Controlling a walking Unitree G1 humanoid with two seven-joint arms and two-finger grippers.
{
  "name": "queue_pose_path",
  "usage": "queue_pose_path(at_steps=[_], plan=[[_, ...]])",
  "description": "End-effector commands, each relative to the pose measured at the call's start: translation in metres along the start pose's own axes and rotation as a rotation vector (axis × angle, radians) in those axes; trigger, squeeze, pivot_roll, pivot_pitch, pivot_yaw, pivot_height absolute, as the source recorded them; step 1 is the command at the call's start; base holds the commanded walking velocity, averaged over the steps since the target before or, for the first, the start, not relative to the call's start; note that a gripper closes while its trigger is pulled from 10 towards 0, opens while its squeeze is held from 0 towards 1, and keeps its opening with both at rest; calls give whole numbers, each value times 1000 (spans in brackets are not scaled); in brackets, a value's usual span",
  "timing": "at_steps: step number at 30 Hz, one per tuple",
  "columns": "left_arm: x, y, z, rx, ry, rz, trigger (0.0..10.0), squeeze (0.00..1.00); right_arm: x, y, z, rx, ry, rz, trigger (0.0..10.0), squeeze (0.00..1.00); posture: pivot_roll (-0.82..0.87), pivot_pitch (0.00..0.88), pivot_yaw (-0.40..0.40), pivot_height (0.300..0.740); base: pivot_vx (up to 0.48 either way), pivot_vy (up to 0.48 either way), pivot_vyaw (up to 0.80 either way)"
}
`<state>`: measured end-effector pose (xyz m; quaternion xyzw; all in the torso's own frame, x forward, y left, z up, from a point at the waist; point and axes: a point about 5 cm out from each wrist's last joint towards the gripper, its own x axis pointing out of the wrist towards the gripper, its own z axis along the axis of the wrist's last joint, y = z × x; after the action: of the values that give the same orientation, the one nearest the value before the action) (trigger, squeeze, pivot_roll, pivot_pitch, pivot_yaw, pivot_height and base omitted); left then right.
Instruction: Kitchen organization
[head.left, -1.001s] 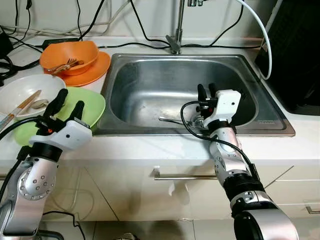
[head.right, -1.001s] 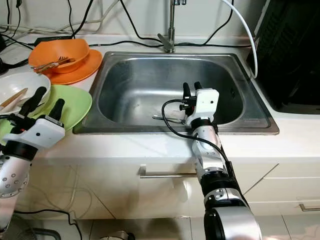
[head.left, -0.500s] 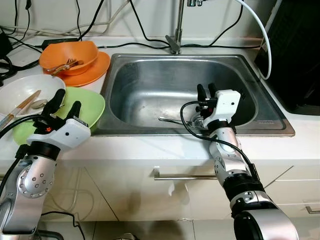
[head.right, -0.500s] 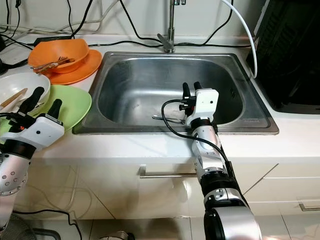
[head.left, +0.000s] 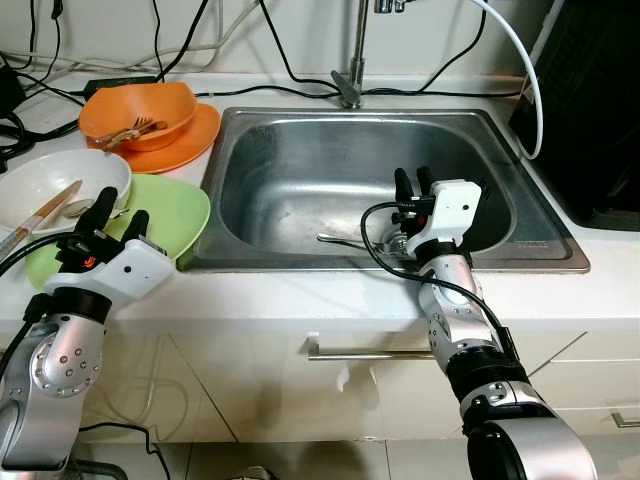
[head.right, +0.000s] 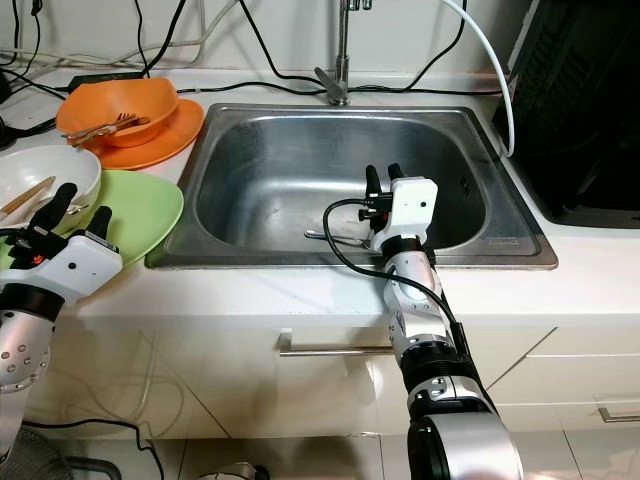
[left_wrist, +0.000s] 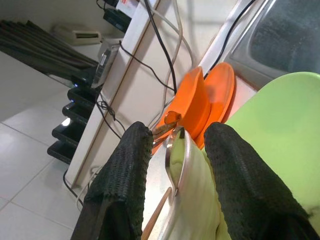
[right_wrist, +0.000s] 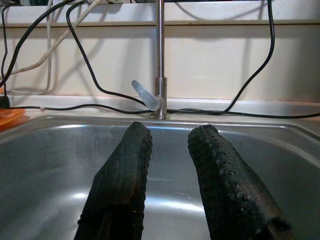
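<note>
The left gripper (head.left: 112, 215) hovers over the tabletop (head.left: 300, 290), fingers (left_wrist: 130, 170) apart astride the white bowl (head.left: 40, 190) rim beside the green plate (head.left: 175, 210). The right gripper (head.left: 412, 185) hangs over the sink (head.left: 300, 170), fingers parted and empty, above a fork (head.left: 345, 240). No writing is legible.

- A stainless steel sink (head.left: 300, 190) is set into a white countertop (head.left: 330, 295).
- Behind the sink, a chrome faucet (right_wrist: 159, 65) rises against a pale wall (right_wrist: 215, 60).
- Black cables (head.left: 290, 70) trail along the counter behind the sink.
- Below the sink, white cabinet fronts carry a metal drawer handle (head.left: 365, 352).
- Right of the sink stands a black appliance (head.left: 595, 100).
- Under the cabinets lies a light tiled floor (head.right: 560, 455).
</note>
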<state>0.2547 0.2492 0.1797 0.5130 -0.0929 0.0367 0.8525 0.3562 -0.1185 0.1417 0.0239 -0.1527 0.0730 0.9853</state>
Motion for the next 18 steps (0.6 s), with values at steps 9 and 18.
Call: queue_pose_path(at_steps=[9, 18], plan=[[10, -3, 1, 12, -7, -19, 10000, 0, -12, 1, -18, 23, 76, -23, 10000, 0, 262, 7, 71, 740, 0, 0, 0], [16, -6, 5, 13, -31, -46, 0, 0, -14, 0, -19, 23, 73, -36, 10000, 0, 251, 0, 87, 740, 0, 0, 0]])
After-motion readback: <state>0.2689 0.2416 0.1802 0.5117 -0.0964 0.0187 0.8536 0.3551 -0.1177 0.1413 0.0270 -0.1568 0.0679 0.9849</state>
